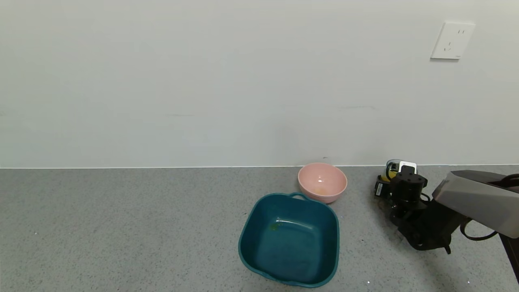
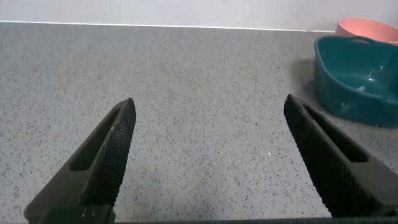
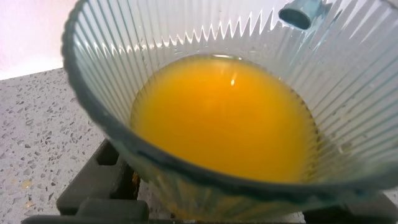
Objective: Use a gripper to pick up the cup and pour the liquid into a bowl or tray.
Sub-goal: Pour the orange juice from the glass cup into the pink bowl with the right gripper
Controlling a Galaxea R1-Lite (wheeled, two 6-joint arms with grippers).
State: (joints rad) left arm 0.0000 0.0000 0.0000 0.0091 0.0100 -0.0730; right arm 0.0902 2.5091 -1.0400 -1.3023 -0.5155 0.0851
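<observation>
1. Here, a speckled grey desk (image 1: 121,227) of stone-like grain is seen against a plain white wall with a socket plate (image 1: 452,40).
2. A small, round, glossy pale pink bowl (image 1: 322,181) is found near the wall; a faint orange trace is visible at its bottom.
3. Just in front of it, touching or nearly so, a larger dark teal squarish tub (image 1: 290,239) with rounded corners and handles is placed.
4. The cup (image 3: 205,93), a translucent blue-green tumbler with fine vertical ribs, is located at the right of the desk near the wall, well apart from the bowl.
5. Opaque orange-yellow liquid (image 3: 227,115) is held in the cup's lower part.
6. The right tool (image 1: 395,178) is closed around the cup; in the head view only the cup's rim and some of its liquid show past the black arm and a small white block.
7. Whether the cup is resting on the desk cannot be told.
8. The ribbing and the liquid level are shown only by the right wrist view.
9. The left tool (image 2: 208,155) is held wide open above bare desk, with nothing between its textured black fingers (image 2: 112,149); it is shown only by its own wrist view, where the tub and bowl appear off to one side.
</observation>
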